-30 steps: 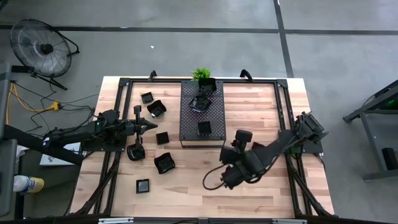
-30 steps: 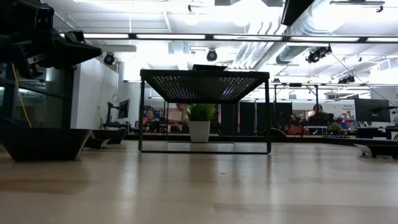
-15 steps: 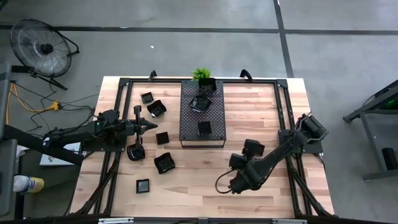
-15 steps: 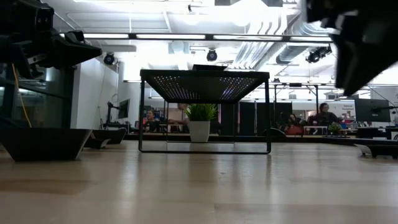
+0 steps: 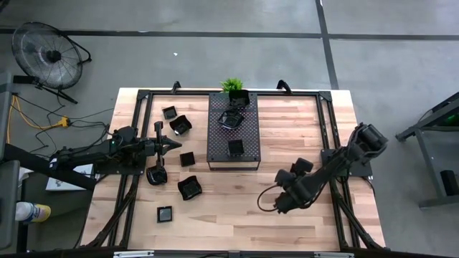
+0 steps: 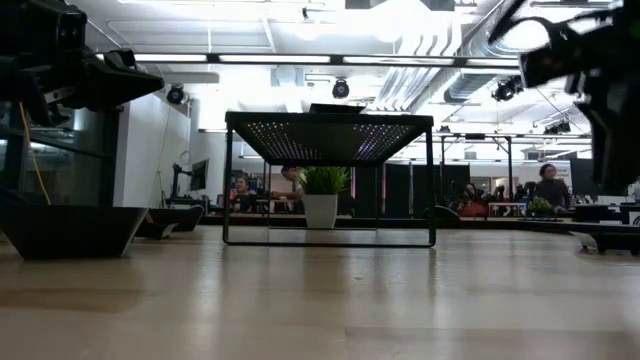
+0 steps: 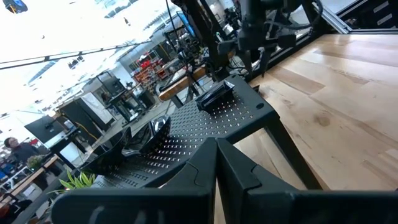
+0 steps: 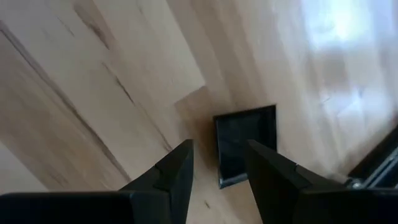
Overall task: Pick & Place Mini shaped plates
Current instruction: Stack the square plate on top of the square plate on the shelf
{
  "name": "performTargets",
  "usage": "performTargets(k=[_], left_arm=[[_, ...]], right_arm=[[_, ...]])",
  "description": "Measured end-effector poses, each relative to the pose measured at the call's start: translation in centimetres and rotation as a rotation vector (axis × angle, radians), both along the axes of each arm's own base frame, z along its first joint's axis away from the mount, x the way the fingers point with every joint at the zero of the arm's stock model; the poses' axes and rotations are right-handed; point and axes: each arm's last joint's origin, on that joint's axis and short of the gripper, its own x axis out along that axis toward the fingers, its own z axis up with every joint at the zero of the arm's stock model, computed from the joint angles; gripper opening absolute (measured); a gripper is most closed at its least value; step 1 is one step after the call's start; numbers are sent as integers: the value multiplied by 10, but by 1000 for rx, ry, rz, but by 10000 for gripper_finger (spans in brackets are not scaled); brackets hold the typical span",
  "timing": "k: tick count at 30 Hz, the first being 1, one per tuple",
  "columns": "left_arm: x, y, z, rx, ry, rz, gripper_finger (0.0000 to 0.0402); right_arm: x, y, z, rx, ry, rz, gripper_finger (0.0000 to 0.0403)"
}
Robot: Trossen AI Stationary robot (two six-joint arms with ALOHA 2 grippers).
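Note:
Several mini shaped plates lie on the wood left of the tray, among them a square one [image 5: 187,158], a larger one [image 5: 189,188] and one near the front [image 5: 164,213]. Three more sit on the dark perforated tray [image 5: 249,136]. My right gripper [image 8: 217,174] hovers open above the table at front right [image 5: 276,203], and a small square black plate [image 8: 245,140] lies on the wood just beyond its fingertips; the high view hides that plate under the arm. My left gripper [image 5: 174,145] waits shut and empty left of the tray.
The tray stands raised on thin legs [image 6: 330,125] with a small green plant [image 6: 322,195] behind it. Black frame rails run along both table sides [image 5: 326,129]. A fan [image 5: 46,54] stands on the floor at back left. People show far off in the room.
My right arm has swung to the right and down from the front middle of the table, its gripper still open. The left arm has not moved.

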Motion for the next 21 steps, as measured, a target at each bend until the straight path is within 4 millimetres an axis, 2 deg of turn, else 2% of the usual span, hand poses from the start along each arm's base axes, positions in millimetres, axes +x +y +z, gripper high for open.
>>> performTargets(k=[5, 12, 21], left_arm=[[0, 0, 0, 0, 0, 0, 1], [0, 0, 0, 0, 0, 0, 1], [0, 0, 0, 0, 0, 0, 1]], right_arm=[[-9, -10, -12, 105, -5, -48, 138], [-19, -38, -17, 164, 24, -230, 138], [-10, -51, -19, 231, 60, -120, 138]])
